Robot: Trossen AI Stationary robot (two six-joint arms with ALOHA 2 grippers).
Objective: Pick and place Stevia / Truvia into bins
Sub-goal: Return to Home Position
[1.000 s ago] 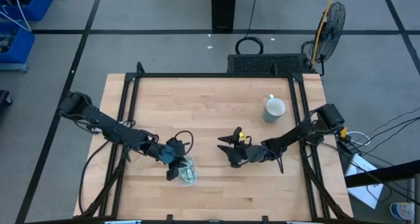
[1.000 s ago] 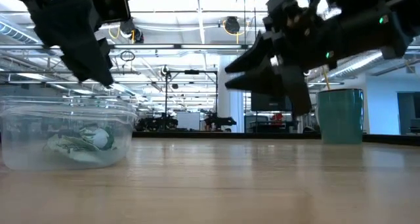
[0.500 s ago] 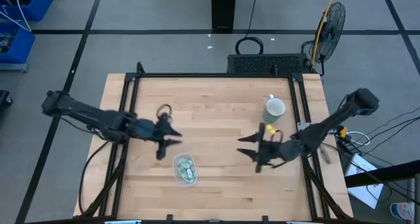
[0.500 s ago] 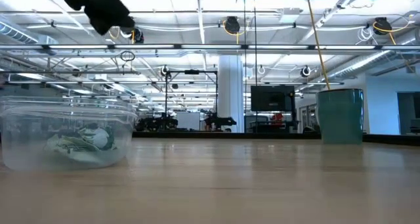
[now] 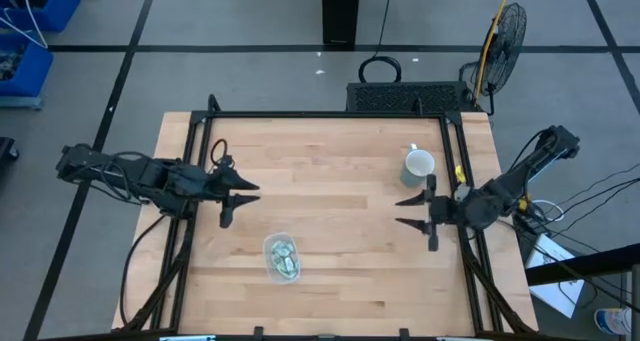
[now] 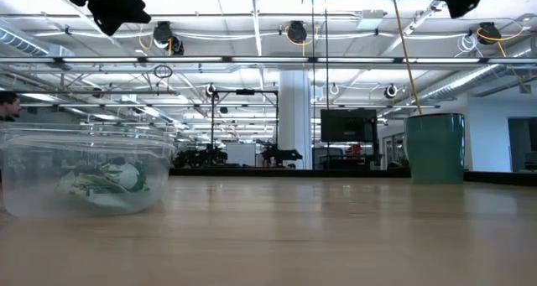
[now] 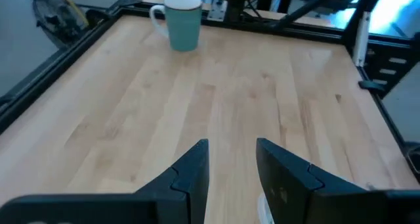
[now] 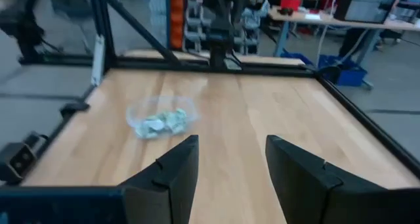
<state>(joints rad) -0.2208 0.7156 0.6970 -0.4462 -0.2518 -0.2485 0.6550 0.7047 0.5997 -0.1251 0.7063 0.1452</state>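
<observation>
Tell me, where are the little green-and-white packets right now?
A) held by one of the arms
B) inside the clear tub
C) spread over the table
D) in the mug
B: the packets sit heaped inside the clear container, as both the view from above and the table-height view show.

green-white packets [image 5: 286, 261] inside clear bin [image 5: 270, 249]

I'm getting bright, even overhead light across the table [image 5: 330, 171], leaving only faint, soft shadows. In the low view the ceiling lamps [image 6: 294, 32] are glaring, and the clear container [image 6: 50, 164] is catching their reflections.
</observation>
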